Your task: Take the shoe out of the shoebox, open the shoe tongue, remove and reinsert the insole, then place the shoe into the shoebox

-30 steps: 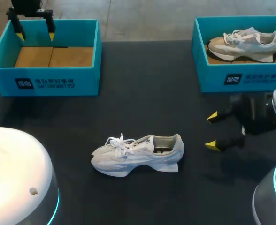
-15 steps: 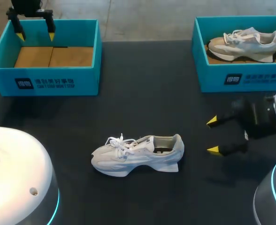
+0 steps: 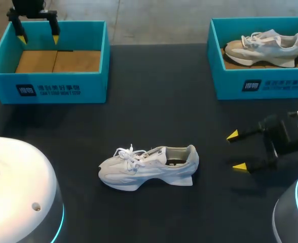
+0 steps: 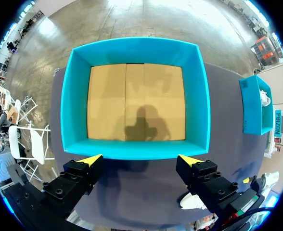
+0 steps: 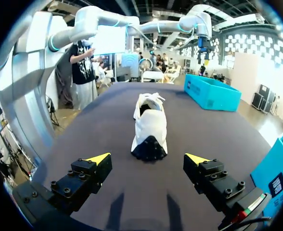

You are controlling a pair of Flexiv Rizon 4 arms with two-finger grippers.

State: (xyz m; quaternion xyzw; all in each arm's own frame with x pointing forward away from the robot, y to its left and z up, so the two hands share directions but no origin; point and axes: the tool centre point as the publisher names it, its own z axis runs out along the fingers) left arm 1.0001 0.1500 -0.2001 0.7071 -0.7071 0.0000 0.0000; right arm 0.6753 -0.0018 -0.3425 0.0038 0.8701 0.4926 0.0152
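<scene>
Our head camera sits high behind us and looks down over the whole table [image 3: 164, 91], with the white shoe [image 3: 148, 167] near the middle of its view. Our right wrist camera sits low, near the shoe's heel end, and faces along the tabletop toward that heel. Our left wrist camera hangs well apart from the shoe and looks straight down into a shoebox [image 4: 136, 150]. All three views take in that box.

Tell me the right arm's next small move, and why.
Probably ease the right gripper forward toward the shoe: the gripper is open and empty, the heel faces it straight ahead, and bare table lies between them.
</scene>
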